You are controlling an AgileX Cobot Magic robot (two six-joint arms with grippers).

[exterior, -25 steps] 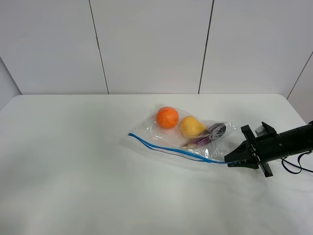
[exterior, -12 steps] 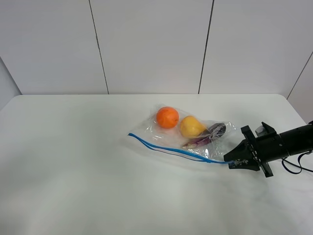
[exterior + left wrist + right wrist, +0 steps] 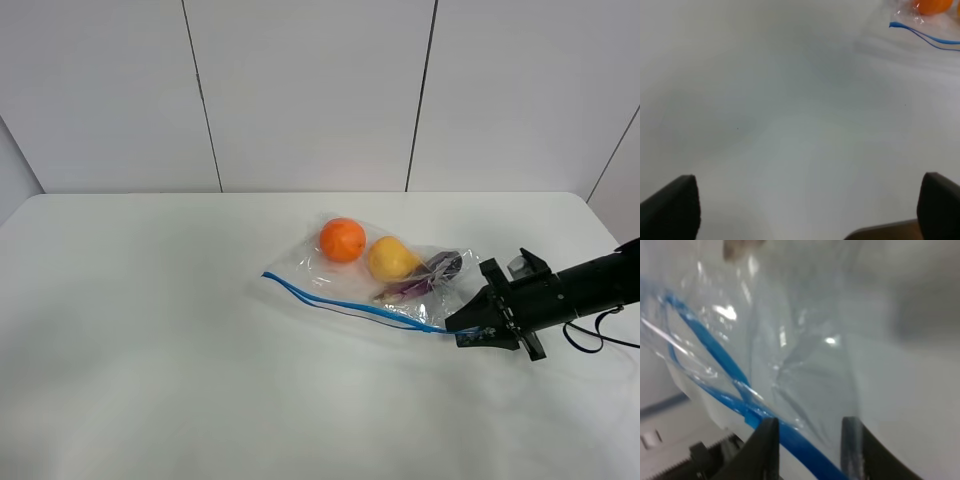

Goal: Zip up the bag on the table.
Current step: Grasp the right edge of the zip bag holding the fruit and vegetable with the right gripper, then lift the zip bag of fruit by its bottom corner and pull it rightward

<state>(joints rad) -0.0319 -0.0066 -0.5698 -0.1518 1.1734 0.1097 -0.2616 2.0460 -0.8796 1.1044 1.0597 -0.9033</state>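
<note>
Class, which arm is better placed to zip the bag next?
Right: the right gripper straddles the blue zip strip; the left gripper hangs over the table, away from the bag.

Bag [image 3: 345, 285]: clear plastic film, glossy, crinkled, with bright reflections. Zip strip [image 3: 350, 305]: smooth blue plastic. Table [image 3: 150, 330]: white, matt, smooth. Right gripper [image 3: 452, 328]: matt black. Wall panels [image 3: 300, 90]: white, matt.

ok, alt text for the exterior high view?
A clear zip bag holding an orange, a yellow fruit and a dark purple item lies on a white table. The right pincer is at the right-hand end of the bag's blue zip strip.
</note>
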